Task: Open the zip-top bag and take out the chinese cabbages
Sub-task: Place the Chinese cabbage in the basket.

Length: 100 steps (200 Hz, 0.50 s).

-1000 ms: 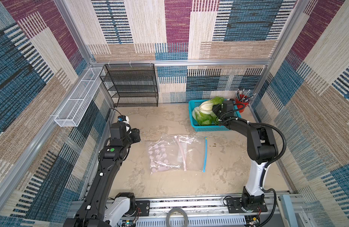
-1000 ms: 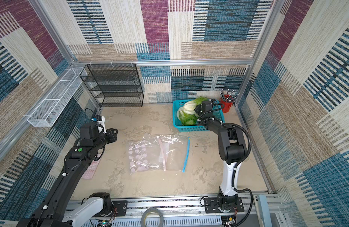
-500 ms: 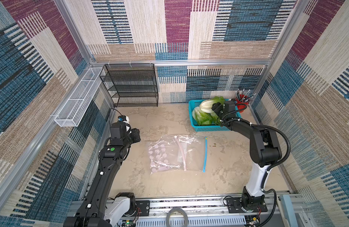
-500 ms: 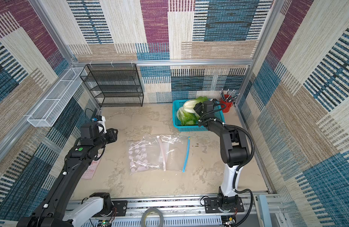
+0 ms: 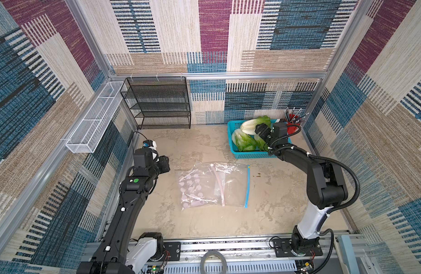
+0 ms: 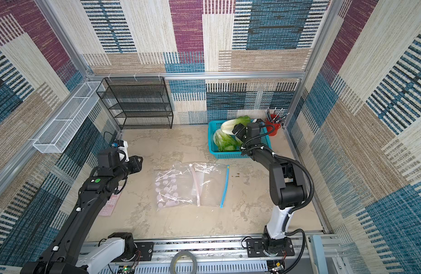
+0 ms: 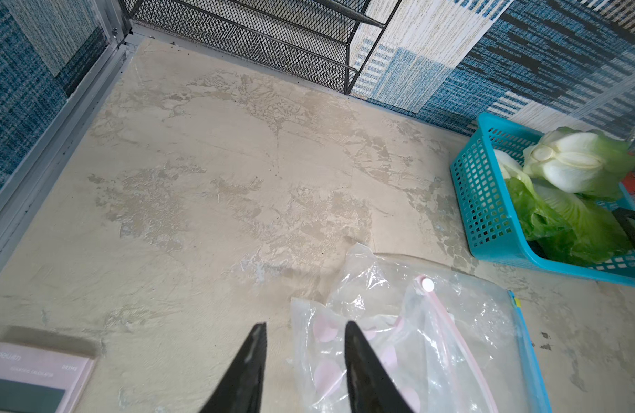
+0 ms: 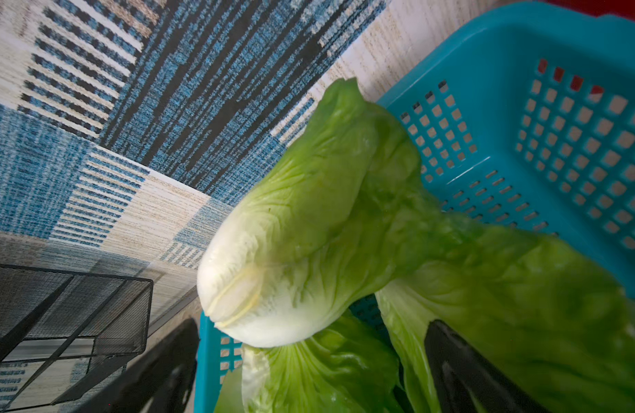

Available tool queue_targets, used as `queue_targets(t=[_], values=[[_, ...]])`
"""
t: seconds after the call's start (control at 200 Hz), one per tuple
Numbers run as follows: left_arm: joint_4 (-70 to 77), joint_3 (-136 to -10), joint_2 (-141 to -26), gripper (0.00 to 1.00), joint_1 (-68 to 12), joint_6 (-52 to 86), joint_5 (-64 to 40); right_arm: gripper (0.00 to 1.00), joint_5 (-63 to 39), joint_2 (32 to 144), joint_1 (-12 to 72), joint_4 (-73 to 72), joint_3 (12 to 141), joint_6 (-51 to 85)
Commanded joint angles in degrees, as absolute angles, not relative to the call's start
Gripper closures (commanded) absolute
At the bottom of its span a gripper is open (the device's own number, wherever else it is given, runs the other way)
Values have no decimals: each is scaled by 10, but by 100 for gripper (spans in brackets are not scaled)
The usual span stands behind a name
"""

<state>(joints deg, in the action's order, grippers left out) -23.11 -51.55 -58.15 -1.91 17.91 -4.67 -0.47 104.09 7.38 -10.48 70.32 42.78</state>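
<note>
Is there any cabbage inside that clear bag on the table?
No, empty of cabbage. The zip-top bag lies flat, showing no green; the chinese cabbages sit in the blue basket.

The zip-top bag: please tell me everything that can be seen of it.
The zip-top bag is clear, crinkled plastic lying flat on the beige table. A blue strip runs along its edge nearer the right arm; a pink strip crosses its middle, and pale pink dots mark the half nearer the left arm. It looks empty. Nothing but the table seems to touch it.
</note>
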Motion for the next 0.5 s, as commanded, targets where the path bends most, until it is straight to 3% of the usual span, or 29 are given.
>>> queue_targets(t=[0.0,0.306,0.496], values=[[-219,-517,-581,61,-18,183,-48,1,-3,1021,74,-101,692,406],[-220,-517,-585,58,-19,181,-51,1,3,919,75,-109,626,362],[-223,-518,-585,47,-18,177,-43,1,-14,824,75,-129,564,299]])
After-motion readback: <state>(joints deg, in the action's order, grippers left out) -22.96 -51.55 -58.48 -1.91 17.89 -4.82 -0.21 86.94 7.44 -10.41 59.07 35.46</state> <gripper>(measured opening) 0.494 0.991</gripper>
